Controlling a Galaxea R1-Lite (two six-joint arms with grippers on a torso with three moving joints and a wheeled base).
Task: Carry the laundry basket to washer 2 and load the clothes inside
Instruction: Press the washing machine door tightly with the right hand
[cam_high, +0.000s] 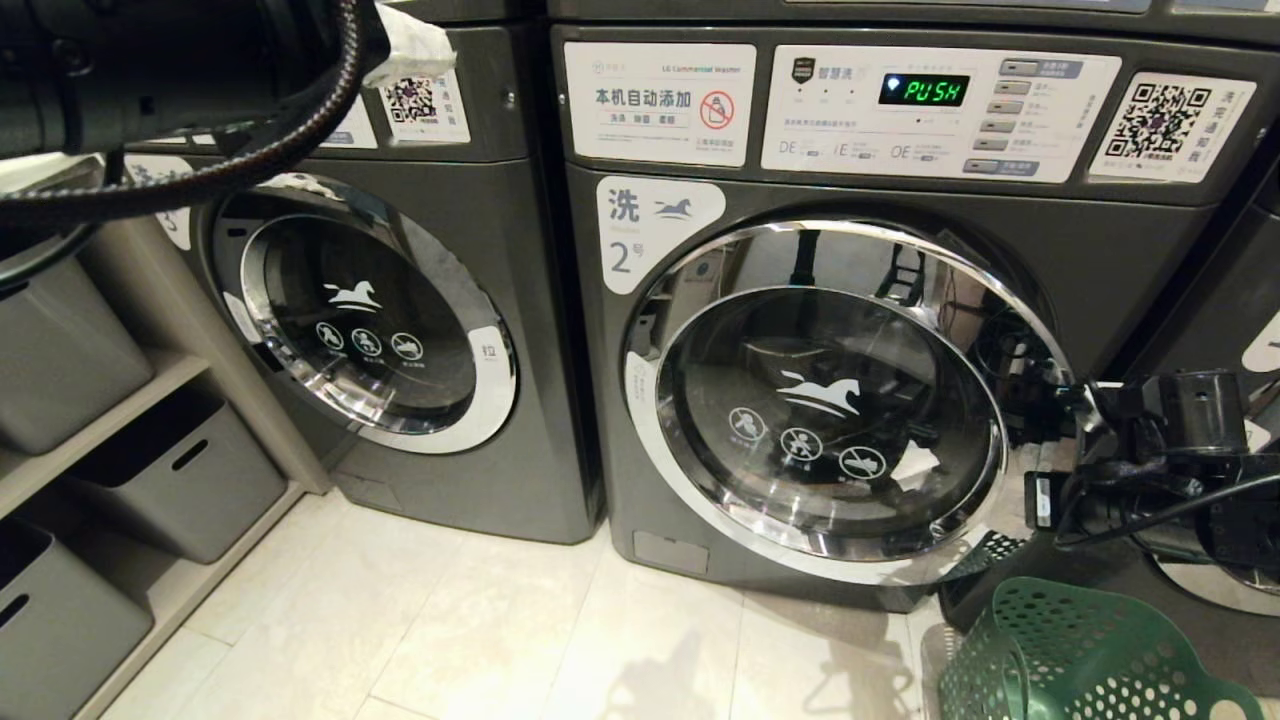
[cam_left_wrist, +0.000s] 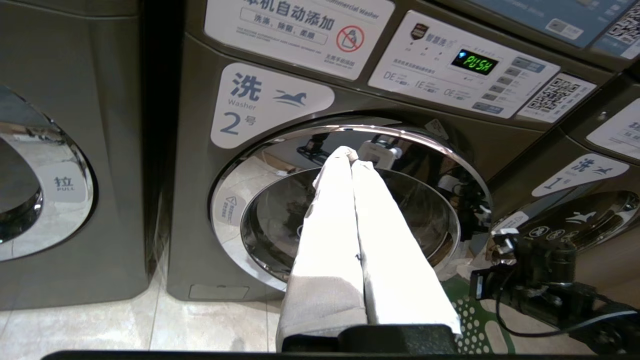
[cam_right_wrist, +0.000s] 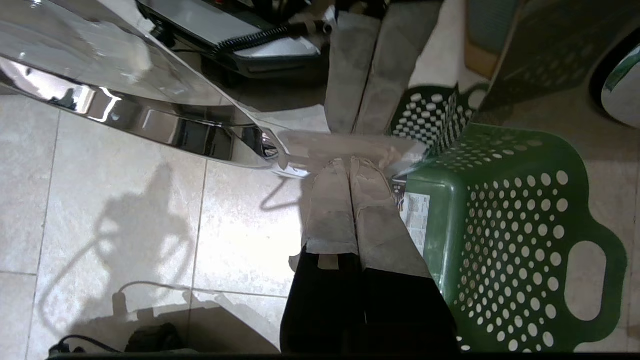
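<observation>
Washer 2 (cam_high: 860, 330): we see the dark grey front-loader at the centre of the head view, its white label with a blue "2" at the upper left of the round door; the chrome-rimmed glass door (cam_high: 830, 420) looks ajar, and the panel display (cam_high: 923, 90) reads "PUSH" in green.

Laundry basket (cam_high: 1080, 655): we find the green perforated basket on the tiled floor (cam_high: 450, 620), below and to the right of the door's lower edge, tipped rather than level; the right wrist view shows its holed wall and an oval handle cut-out (cam_right_wrist: 582, 280).

Right end effector (cam_right_wrist: 351, 165): fingers pressed together, empty, with the tips at the lower chrome rim of the door, just beside the basket; we cannot tell whether they touch the rim.

Left end effector (cam_left_wrist: 351, 155): fingers pressed together, holding nothing, raised in front of the upper part of the door.

Neighbouring washer (cam_high: 400, 300): a like machine stands to the left, apart from both arms.

Shelf (cam_high: 100, 430): grey bins sit at the far left.
</observation>
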